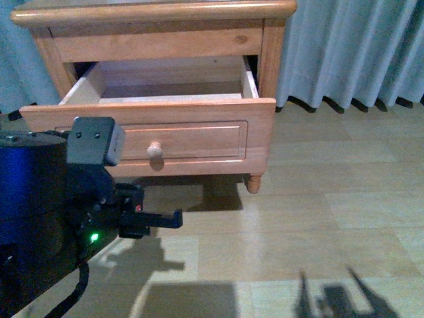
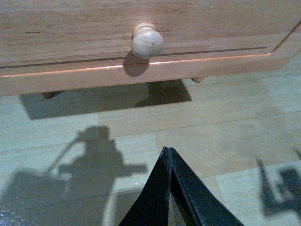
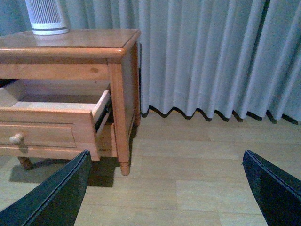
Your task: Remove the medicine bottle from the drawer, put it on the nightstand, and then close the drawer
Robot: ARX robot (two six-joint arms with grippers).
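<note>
The nightstand (image 1: 152, 12) stands ahead with the drawer (image 1: 192, 139) pulled far out; its round knob (image 1: 155, 151) faces me. The part of the drawer's inside that shows holds no medicine bottle; the bottle is out of view. My left gripper (image 1: 175, 218) is shut and empty, low over the floor in front of the drawer. In the left wrist view it (image 2: 168, 149) sits below and short of the knob (image 2: 147, 41). My right gripper (image 3: 165, 155) is open and empty, to the right of the nightstand (image 3: 70, 40) and the open drawer (image 3: 47, 134).
A large ribbed white-grey cylinder (image 3: 46, 16) stands on the nightstand top. Grey curtains (image 1: 351, 46) hang behind and to the right. Pale wood-look floor (image 1: 318, 225) spreads in front. The nightstand's turned leg (image 1: 254, 183) is under its right corner.
</note>
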